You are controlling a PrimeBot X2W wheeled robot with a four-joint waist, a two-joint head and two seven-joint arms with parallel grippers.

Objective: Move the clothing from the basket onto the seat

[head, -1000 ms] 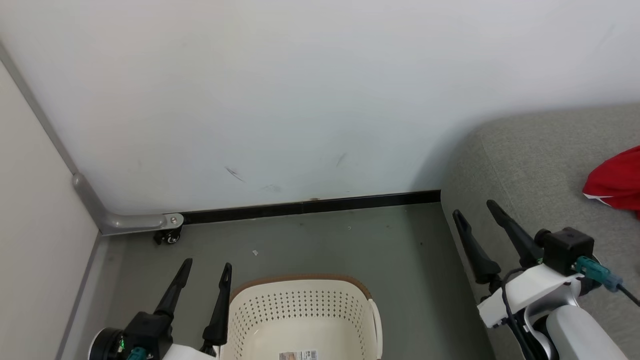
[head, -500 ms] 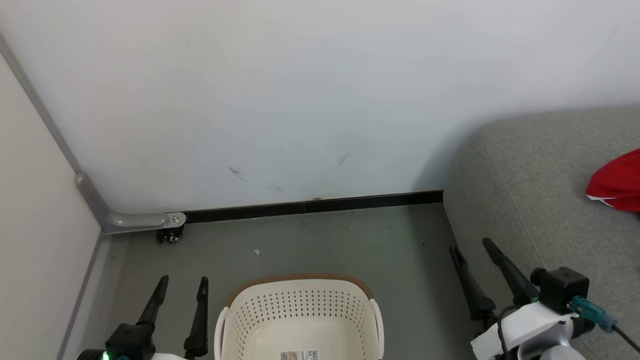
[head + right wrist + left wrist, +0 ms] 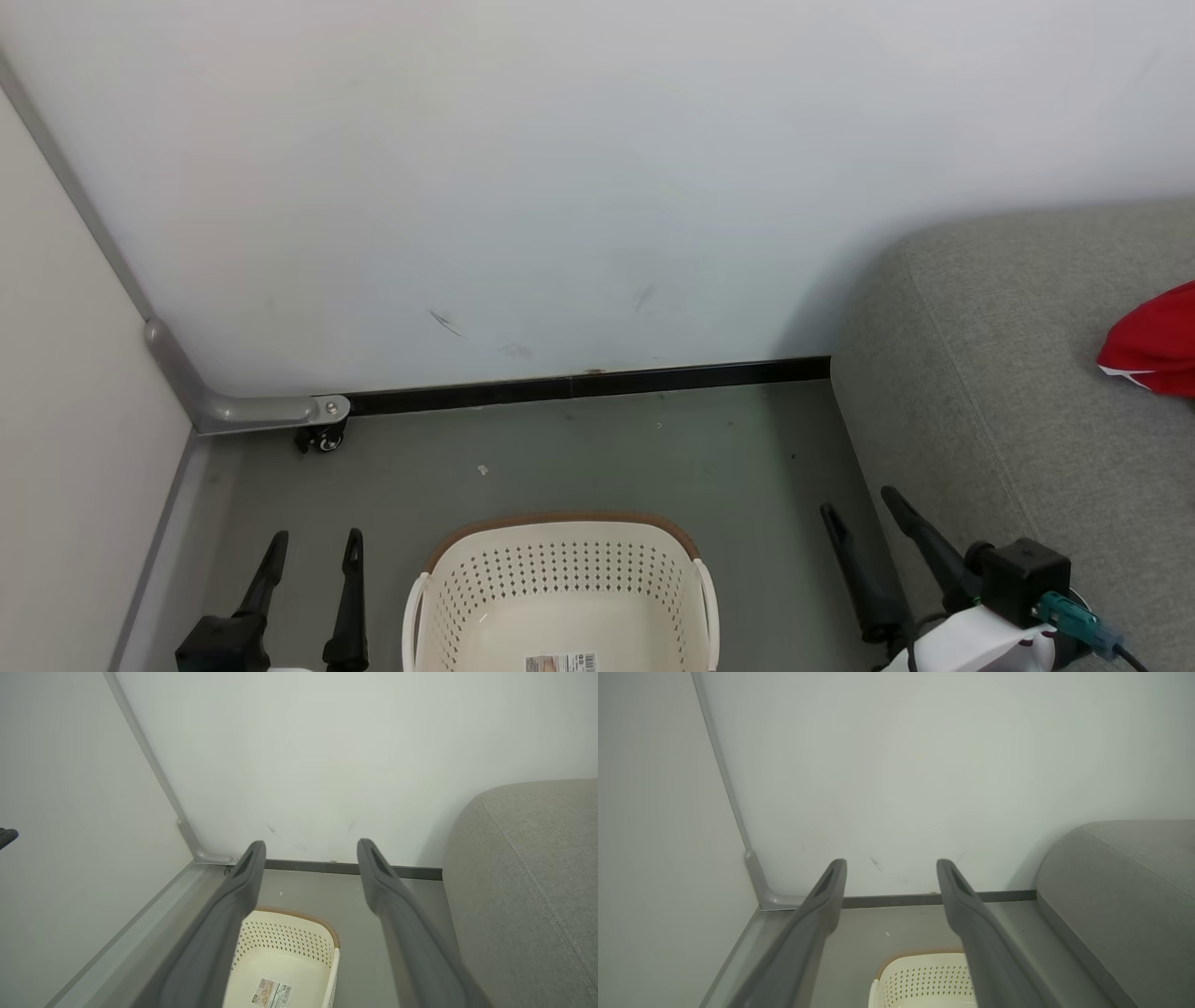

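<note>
1. Where the red clothing (image 3: 1153,345) shows, it lies on the grey seat (image 3: 1008,392), well to the right of the basket (image 3: 560,571) and farther from the robot than it. The head view's edge cuts it off. A thin white trim runs along its lower edge, and which garment it is cannot be told.
2. The basket stands on the grey floor (image 3: 607,448). It has cream perforated walls, a brown rim and white side handles. A barcode sticker (image 3: 558,664) lies on its floor.
3. The seat rises to the right of the basket, with a strip of floor between them. Its rounded corner lies beyond the basket, against the wall (image 3: 560,187), and a stitched seam runs along its top.
4. The left gripper (image 3: 316,539) is just left of the basket, beside the left handle and apart from it. Its fingers stand wide apart, pointing toward the wall, with nothing between them.
5. The right gripper (image 3: 859,502) is right of the basket, across the strip of floor, at the seat's near side. Whether it touches the fabric cannot be told. Its fingers are spread just as wide and grip nothing.
6. Beyond the basket, a black skirting strip (image 3: 588,384) runs along the foot of the white, faintly scuffed wall. Beyond it to the left, a grey metal foot (image 3: 261,411) with a small caster (image 3: 322,441) meets a pale panel (image 3: 56,448).
</note>
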